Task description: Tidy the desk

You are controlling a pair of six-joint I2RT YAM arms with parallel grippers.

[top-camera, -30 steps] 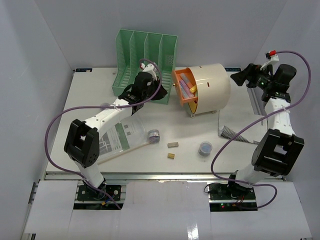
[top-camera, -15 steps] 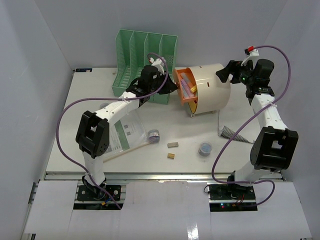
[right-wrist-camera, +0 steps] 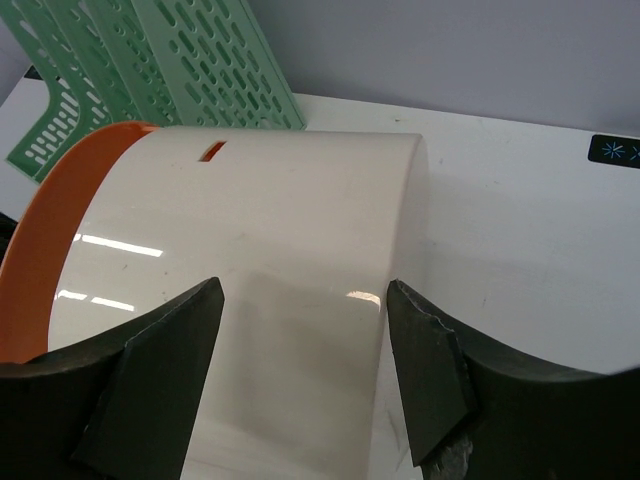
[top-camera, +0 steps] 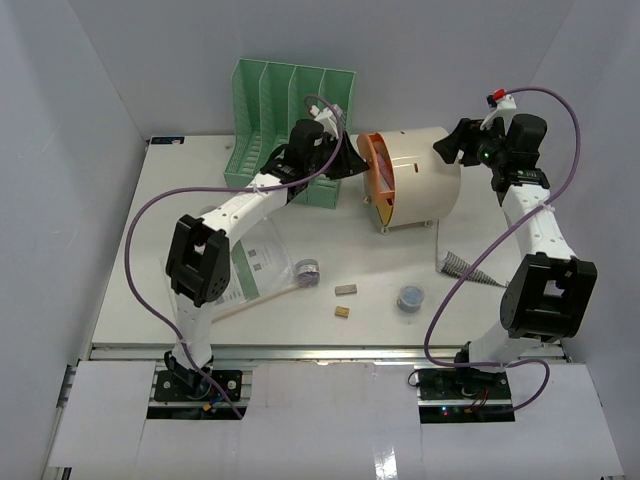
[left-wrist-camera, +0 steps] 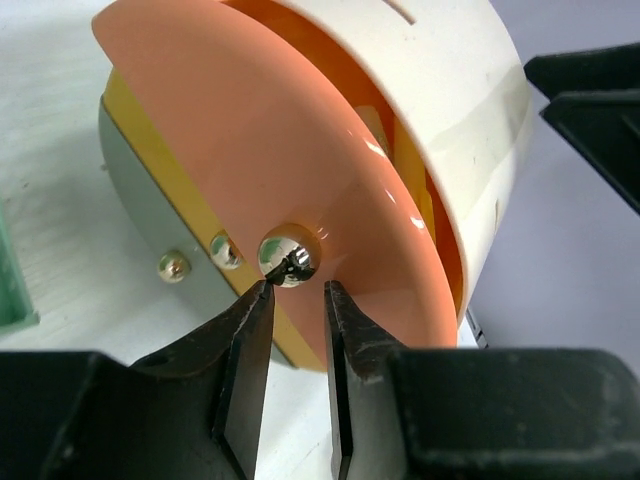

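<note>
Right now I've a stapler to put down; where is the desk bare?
Bare: the rear-left corner of the white desk, left of the green slotted file rack; the strip between the cream cylindrical drawer box and the small tan block. Crowded: around the clear plastic document sleeve and the small purple round tin.

Nothing legible — the printed sheet [top-camera: 250,265] on the desk [top-camera: 400,255] and a dark label [right-wrist-camera: 612,150] are too small.

The desk [top-camera: 375,270] is a large, flat, white rectangular tabletop, lying level and seen from above. A metal rail [top-camera: 330,350] runs along its front edge; white walls [top-camera: 80,150] enclose its left, rear and right edges. The surface is plain white and smooth.
</note>
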